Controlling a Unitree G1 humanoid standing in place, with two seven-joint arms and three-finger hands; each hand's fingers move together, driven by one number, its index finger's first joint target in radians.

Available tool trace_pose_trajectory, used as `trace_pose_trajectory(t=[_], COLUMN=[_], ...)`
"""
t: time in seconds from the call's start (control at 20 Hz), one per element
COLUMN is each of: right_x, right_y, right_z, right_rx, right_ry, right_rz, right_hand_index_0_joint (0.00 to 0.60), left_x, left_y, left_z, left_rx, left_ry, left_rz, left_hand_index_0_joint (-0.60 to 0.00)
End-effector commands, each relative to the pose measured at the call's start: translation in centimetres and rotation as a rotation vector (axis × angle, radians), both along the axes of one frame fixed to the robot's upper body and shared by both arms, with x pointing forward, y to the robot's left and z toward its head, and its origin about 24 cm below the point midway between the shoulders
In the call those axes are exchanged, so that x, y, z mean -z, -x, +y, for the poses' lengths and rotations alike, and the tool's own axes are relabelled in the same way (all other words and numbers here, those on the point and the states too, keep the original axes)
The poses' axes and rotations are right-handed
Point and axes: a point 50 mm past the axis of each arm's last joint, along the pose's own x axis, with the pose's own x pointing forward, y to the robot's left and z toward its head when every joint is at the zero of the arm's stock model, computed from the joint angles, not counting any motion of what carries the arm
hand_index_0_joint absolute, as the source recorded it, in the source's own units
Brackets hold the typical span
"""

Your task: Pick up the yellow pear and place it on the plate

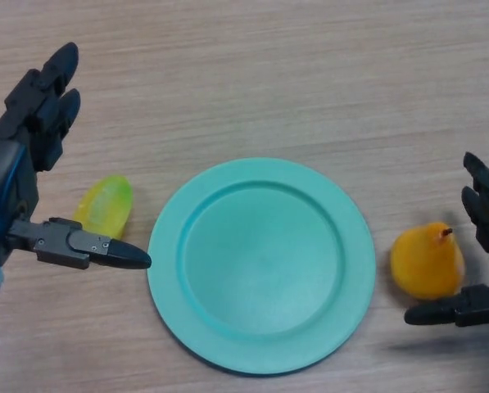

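Note:
A yellow-orange pear with a short brown stem lies on the wooden table, right of the teal plate. The plate holds nothing. My right hand is open beside the pear at the right edge, fingers above it and thumb below it, not closed on it. My left hand is open at the left, its fingers straight and its thumb pointing toward the plate's left rim.
A yellow-green fruit lies on the table left of the plate, between my left hand's fingers and thumb. The wooden table stretches away behind the plate.

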Motion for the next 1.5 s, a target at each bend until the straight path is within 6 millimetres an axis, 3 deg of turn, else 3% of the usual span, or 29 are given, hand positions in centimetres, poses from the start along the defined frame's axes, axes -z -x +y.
trace_pose_trajectory(t=[0.05,0.1,0.15,0.2,0.25,0.45,0.55,0.9,1.15,1.35,1.5], right_x=[-4.0,-3.9,-3.6,-3.1,-2.5,-1.1,-1.2,-5.5,-7.6,-7.4,-6.6], right_y=[-0.4,-0.4,-0.4,-0.5,-0.6,-0.8,-0.7,-0.8,-1.1,-1.4,-1.6], right_z=[-0.9,-0.9,-0.8,-0.6,-0.2,0.0,-0.1,1.3,5.4,9.1,10.8], right_rx=[0.008,0.011,0.023,0.031,0.033,0.051,0.072,0.074,0.014,-0.064,-0.092], right_ry=[0.043,0.049,0.068,0.101,0.144,0.239,0.183,0.052,0.016,-0.094,-0.131], right_rz=[-0.262,-0.266,-0.279,-0.292,-0.302,-0.264,-0.226,-0.27,-0.302,-0.302,-0.292], right_hand_index_0_joint=[0.2,0.3,0.45,0.55,0.6,0.6,0.6,0.6,0.6,0.6,0.6], left_x=[-3.2,-3.3,-3.3,-3.4,-3.6,-3.9,-3.8,-3.7,-3.6,-3.6,-3.6], left_y=[0.7,0.7,0.7,0.8,0.8,1.0,1.2,1.7,1.9,1.9,1.9], left_z=[0.5,0.5,0.5,0.5,0.5,0.8,1.0,1.2,1.2,1.2,1.3], left_rx=[-0.018,-0.019,-0.022,-0.026,-0.032,-0.046,-0.048,-0.046,-0.042,-0.037,-0.033], left_ry=[-0.066,-0.068,-0.073,-0.079,-0.085,-0.072,-0.068,-0.065,-0.059,-0.053,-0.042], left_rz=[-0.194,-0.195,-0.196,-0.201,-0.215,-0.232,-0.225,-0.213,-0.219,-0.224,-0.214], left_hand_index_0_joint=[0.0,0.0,0.0,0.0,0.0,0.0,0.0,0.0,0.0,0.0,0.0])
